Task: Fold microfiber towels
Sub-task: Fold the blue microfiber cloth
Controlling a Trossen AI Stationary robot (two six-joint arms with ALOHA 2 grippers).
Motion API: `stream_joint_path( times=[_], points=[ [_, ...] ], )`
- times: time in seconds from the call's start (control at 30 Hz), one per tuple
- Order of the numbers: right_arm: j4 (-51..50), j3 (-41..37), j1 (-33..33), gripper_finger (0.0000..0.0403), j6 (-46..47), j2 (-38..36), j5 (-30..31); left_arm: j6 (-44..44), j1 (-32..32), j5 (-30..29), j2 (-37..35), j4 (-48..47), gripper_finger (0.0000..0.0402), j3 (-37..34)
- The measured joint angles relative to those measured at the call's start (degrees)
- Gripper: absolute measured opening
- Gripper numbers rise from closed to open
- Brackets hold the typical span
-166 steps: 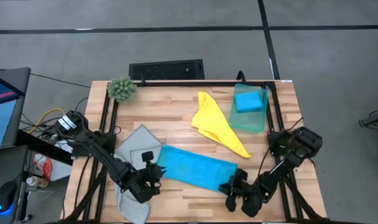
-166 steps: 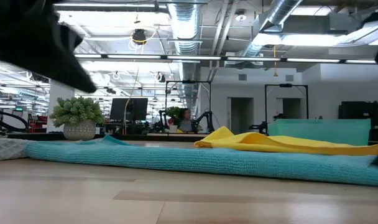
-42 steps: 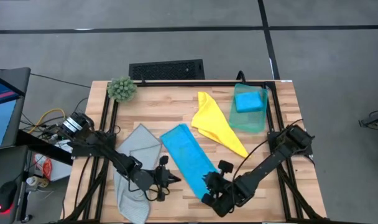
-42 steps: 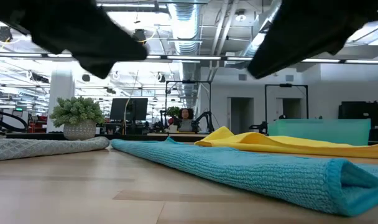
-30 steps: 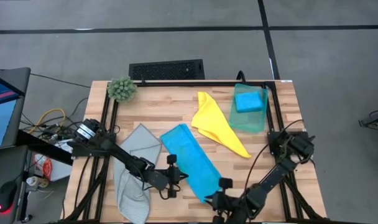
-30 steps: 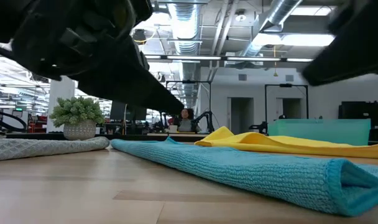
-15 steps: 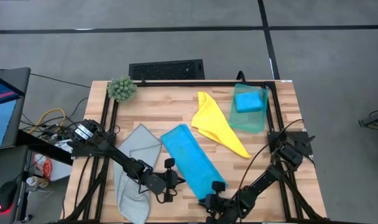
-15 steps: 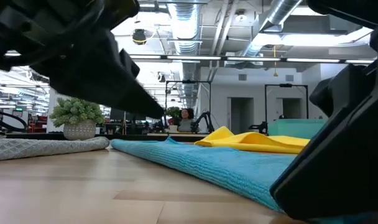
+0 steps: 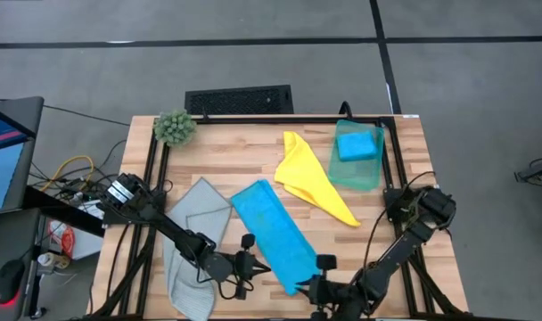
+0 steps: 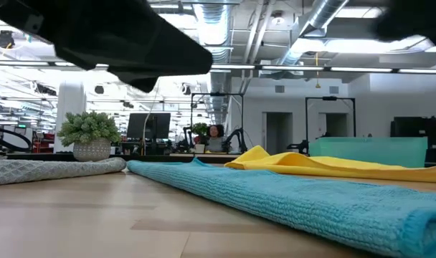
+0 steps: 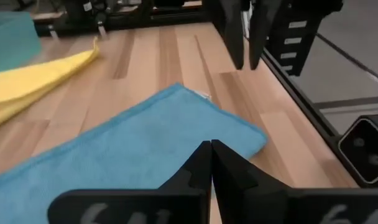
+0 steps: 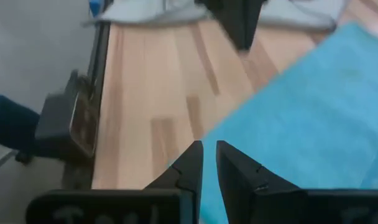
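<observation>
A bright blue towel (image 9: 273,227), folded into a long strip, lies flat and slantwise on the wooden table; it also shows in the low view (image 10: 290,197). My left gripper (image 9: 264,267) hovers shut just above the strip's near end (image 11: 211,146). My right gripper (image 9: 307,287) hangs over the near corner of the same end (image 12: 209,149), with a narrow gap between its fingers and nothing in it. Farther back, a yellow towel (image 9: 311,183) lies crumpled. A teal plastic bin at the far right holds a small folded blue one (image 9: 358,144). A grey towel (image 9: 195,241) lies at the left.
A fuzzy green plant (image 9: 174,127) stands at the far left corner. A black frame rail (image 9: 280,119) borders the table. Bare wood (image 9: 244,156) lies between the plant and the yellow towel. A person sits far off in the room behind (image 10: 215,136).
My right gripper dipped to the blue towel's near end, then rose clear of it again. My left gripper has lifted a little and edged toward the table's near edge, staying shut. The towel still lies flat on the table.
</observation>
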Motion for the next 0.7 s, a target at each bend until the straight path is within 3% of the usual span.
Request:
stream_joint_path(
  times=[0.17, 0.33, 0.43, 0.53, 0.63, 0.7],
  points=[
    [-6.34, -0.08, 3.27, 0.0070, 10.28, 2.04, -0.08, 7.23, 0.33, 0.45, 3.75, -5.46, 0.0042, 8.31],
    [-15.73, -0.04, 4.30, 0.0070, 23.02, 2.44, 1.61, 9.32, 0.52, -3.76, 7.99, -28.41, 0.0072, 21.19],
    [-17.70, -0.07, 4.53, 0.0070, 23.88, 2.44, 4.05, 2.42, 0.23, -14.70, 7.95, -48.88, 0.0071, 26.21],
    [-19.21, -0.04, 4.11, 0.0070, 24.00, 2.42, 5.68, -8.35, -0.78, -27.86, 5.29, -65.23, 0.0049, 26.18],
    [-19.20, -0.04, 3.12, 0.0070, 23.34, 2.42, 5.99, -25.06, -1.04, -34.06, 0.71, -77.53, 0.0013, 23.33],
    [-19.17, -0.04, 2.59, 0.0070, 22.49, 2.42, 6.18, -35.46, -0.27, -36.64, -2.75, -80.66, 0.0006, 19.95]
  ],
)
